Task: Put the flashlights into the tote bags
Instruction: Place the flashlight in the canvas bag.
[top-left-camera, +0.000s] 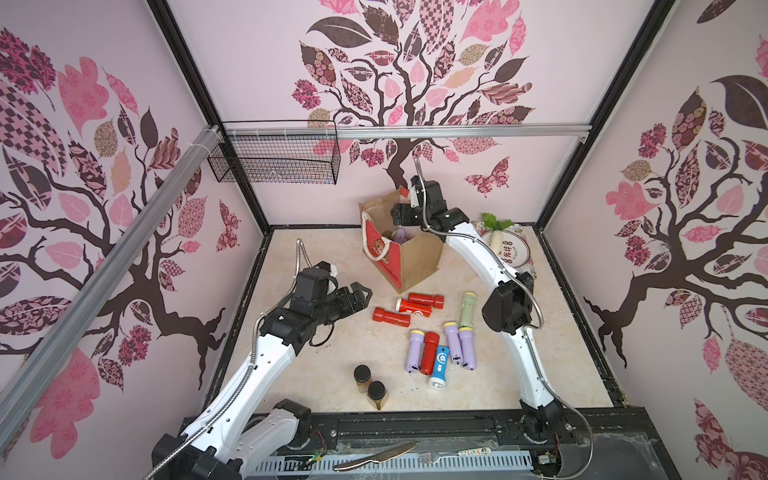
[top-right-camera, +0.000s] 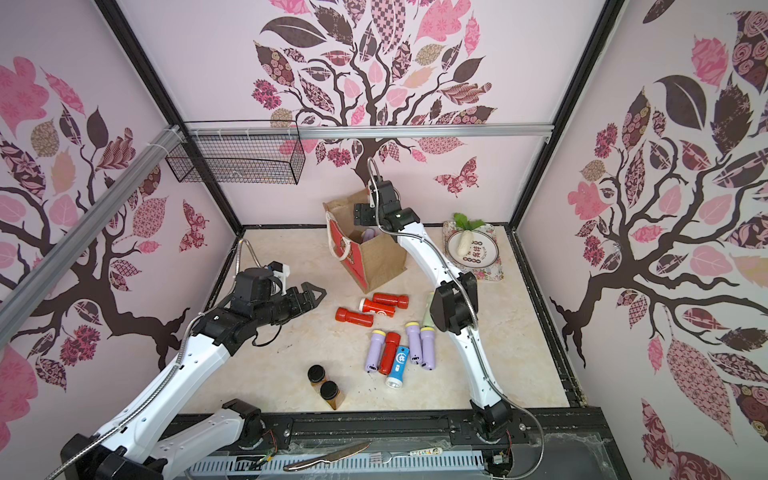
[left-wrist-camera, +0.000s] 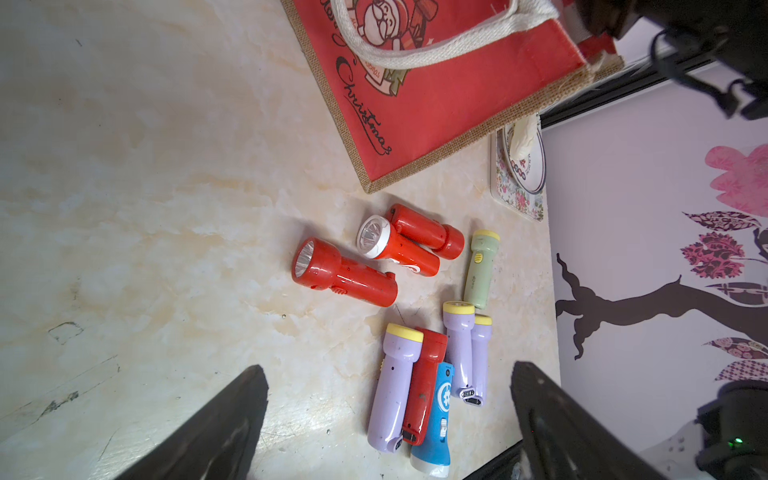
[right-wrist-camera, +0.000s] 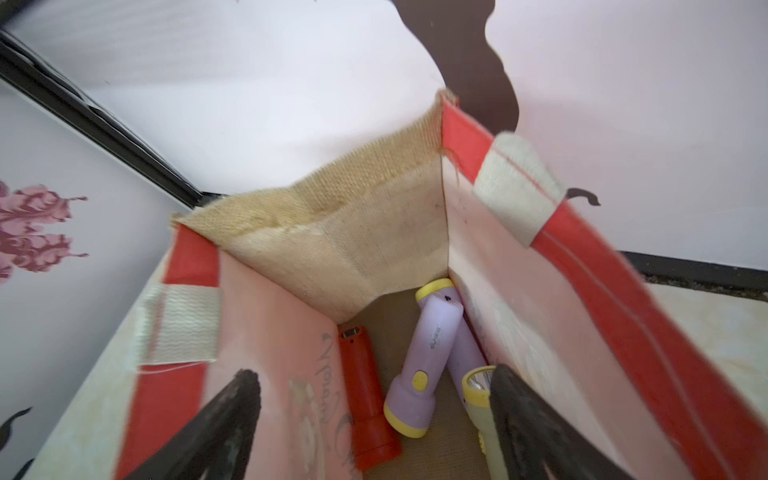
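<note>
Flashlights (top-left-camera: 390, 316): nine loose on the worktop (top-left-camera: 332, 257) just beside the tote bag (top-left-camera: 417, 257), four more visible lying in its bottom. Right fingers (right-wrist-camera: 232, 415) spread wide, empty, over the bag's mouth. Left fingers (left-wrist-camera: 232, 415) spread wide, empty, above the worktop near the red ones.

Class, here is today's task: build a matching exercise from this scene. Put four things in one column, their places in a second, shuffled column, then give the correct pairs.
Column A
1. blue flashlight
2. radish
3. wire basket
4. right end effector

Column B
a. on the plate
b. over the tote bag's open top
c. lying on the table, beside a red flashlight
d. hanging from the rail on the back wall

Pairs: 1-c, 2-a, 3-d, 4-b
</note>
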